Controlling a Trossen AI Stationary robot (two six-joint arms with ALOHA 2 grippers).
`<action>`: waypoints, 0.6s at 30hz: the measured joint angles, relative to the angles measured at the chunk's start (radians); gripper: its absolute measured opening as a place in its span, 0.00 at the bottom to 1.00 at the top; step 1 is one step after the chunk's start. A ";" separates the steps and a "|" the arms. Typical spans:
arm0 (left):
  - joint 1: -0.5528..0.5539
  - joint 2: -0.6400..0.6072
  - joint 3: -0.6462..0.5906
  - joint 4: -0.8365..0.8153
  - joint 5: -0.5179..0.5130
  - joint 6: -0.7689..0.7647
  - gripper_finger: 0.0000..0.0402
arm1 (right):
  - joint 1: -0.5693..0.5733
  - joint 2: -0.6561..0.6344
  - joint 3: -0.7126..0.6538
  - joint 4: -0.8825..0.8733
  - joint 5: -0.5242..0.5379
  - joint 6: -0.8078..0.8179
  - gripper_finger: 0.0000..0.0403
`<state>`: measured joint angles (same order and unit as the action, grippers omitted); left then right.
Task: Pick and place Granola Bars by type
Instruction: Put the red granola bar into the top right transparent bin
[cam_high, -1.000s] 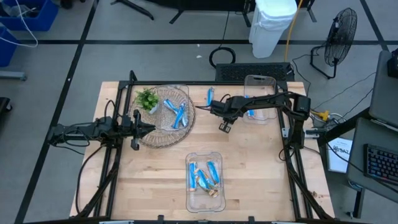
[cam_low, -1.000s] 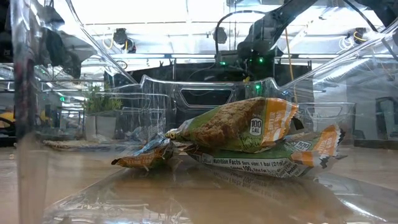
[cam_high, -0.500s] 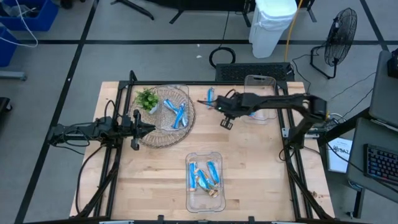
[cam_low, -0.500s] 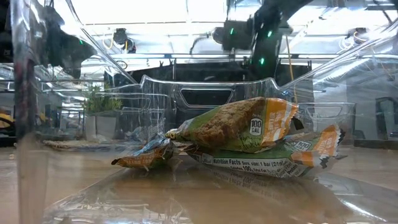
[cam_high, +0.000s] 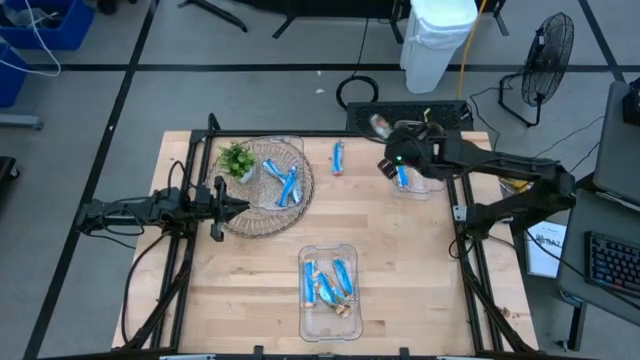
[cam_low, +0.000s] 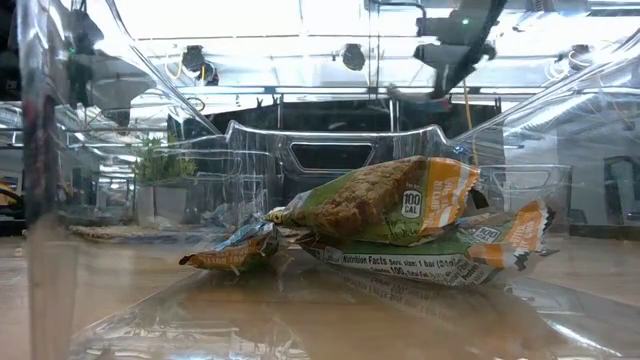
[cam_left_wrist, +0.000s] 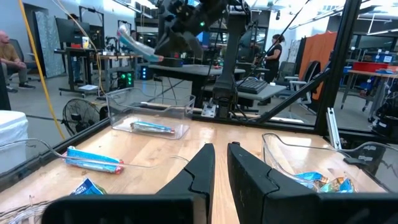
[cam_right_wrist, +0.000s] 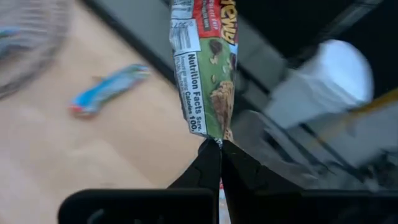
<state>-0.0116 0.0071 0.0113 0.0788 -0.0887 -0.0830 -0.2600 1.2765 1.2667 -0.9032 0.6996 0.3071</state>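
Our right gripper pinches a green bar above the far-edge bin; we should center before releasing.

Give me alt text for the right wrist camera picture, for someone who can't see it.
The right gripper, fingers shut, pinches the end of a green-and-red wrapped granola bar showing a nutrition facts panel. Behind it, blurred, a blue bar lies on the wooden table.
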 joint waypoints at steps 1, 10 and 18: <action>0.000 0.000 0.000 0.000 0.000 0.000 0.12 | 0.000 -0.008 0.000 -0.028 0.039 0.022 0.00; 0.000 0.000 0.000 0.000 0.000 0.000 0.12 | -0.057 0.014 -0.086 -0.197 0.133 0.226 0.00; 0.000 0.000 0.000 0.000 0.000 0.000 0.12 | -0.182 0.019 -0.301 -0.142 -0.045 0.281 0.00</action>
<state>-0.0114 0.0074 0.0113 0.0788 -0.0887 -0.0832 -0.4422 1.2957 0.9656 -1.0451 0.6544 0.5877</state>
